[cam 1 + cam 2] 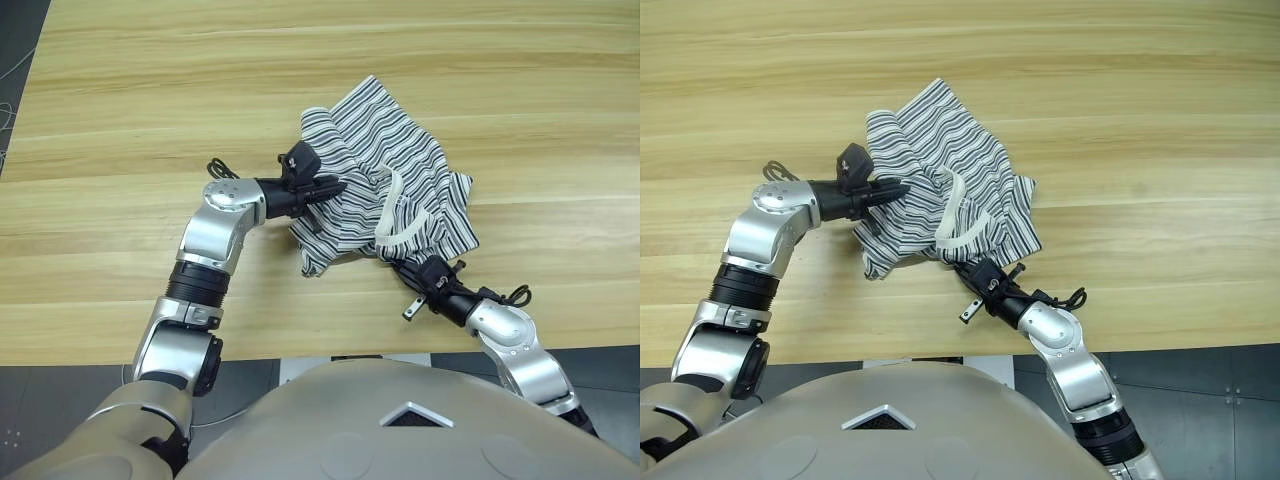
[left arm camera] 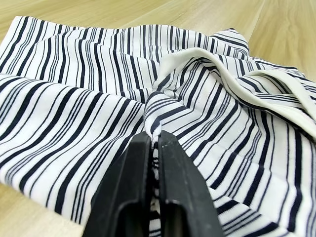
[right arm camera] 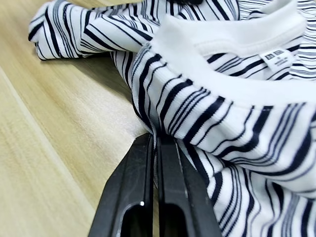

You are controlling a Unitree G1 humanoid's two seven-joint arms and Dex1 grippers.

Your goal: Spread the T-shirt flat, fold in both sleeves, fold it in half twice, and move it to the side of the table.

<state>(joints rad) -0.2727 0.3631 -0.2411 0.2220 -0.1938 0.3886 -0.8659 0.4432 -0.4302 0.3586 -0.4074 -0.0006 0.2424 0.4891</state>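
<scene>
The wooden table [image 1: 150, 80] carried a crumpled T-shirt [image 1: 400, 160], a soft black-and-white striped knit with a white ribbed collar [image 1: 398, 218], heaped toward the near edge. The left jaws were clenched on a raised fold at its left side. The right jaws, pressed together below the collar, apparently pinched fabric.

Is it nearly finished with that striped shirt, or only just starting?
Only just starting. Nothing looks done: the T-shirt lies crumpled on the table, white collar twisted on top. In hand: the left pincer and right pincer each pinch its cloth, apparently to spread it. Left: flattening, both sleeves, two folds, moving it aside.
</scene>
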